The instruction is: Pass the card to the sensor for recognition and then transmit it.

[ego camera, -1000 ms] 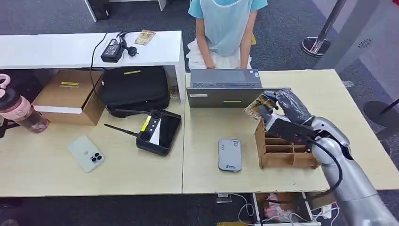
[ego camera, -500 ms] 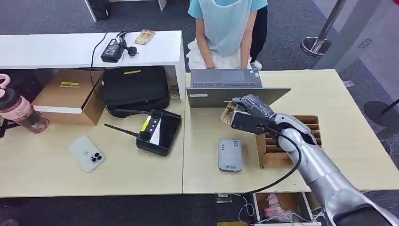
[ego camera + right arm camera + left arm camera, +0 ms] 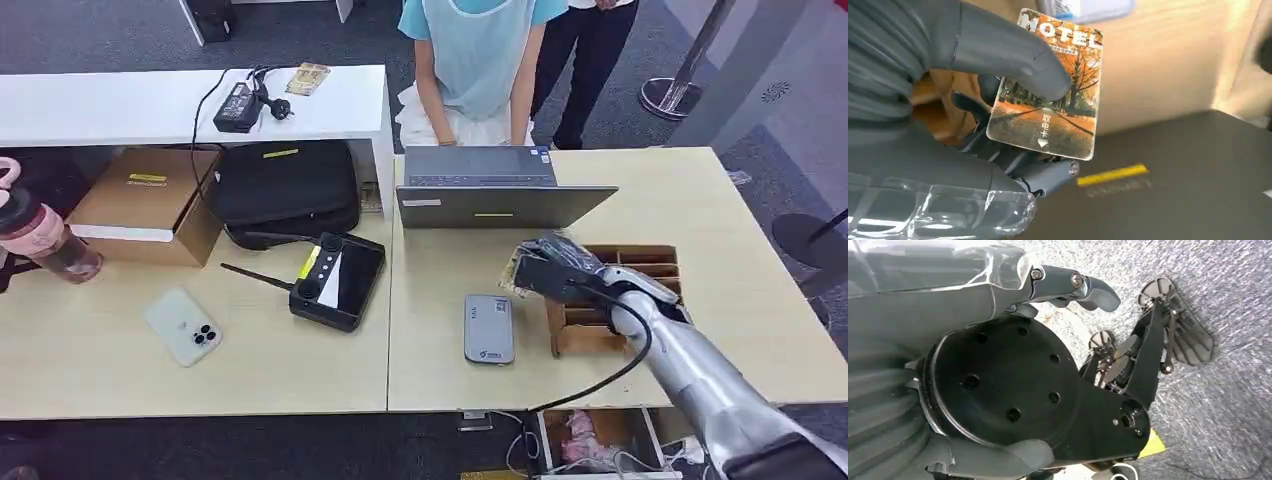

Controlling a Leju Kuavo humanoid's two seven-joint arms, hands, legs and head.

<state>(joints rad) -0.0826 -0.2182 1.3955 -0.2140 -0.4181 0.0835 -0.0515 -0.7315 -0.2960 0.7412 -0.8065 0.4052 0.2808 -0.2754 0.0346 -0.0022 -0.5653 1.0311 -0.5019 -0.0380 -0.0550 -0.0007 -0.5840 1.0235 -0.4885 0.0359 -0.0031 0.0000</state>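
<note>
While its thumb pins an orange autumn-scene hotel card (image 3: 1048, 95), the right hand (image 3: 556, 268) hovers beside the grey slab-shaped sensor (image 3: 488, 328).

One held card (image 3: 1053, 95); one sensor (image 3: 489, 328); one laptop (image 3: 495, 188); one phone (image 3: 182, 326); two people (image 3: 476, 60).

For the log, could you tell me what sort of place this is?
Likely a mock hotel reception desk in an office or lab: a hotel key card in the right hand, a grey card reader, and a laptop.

Even, bright indoor light, soft shadows, head view sharp, right wrist background blurred, glare on wrist covers
</note>
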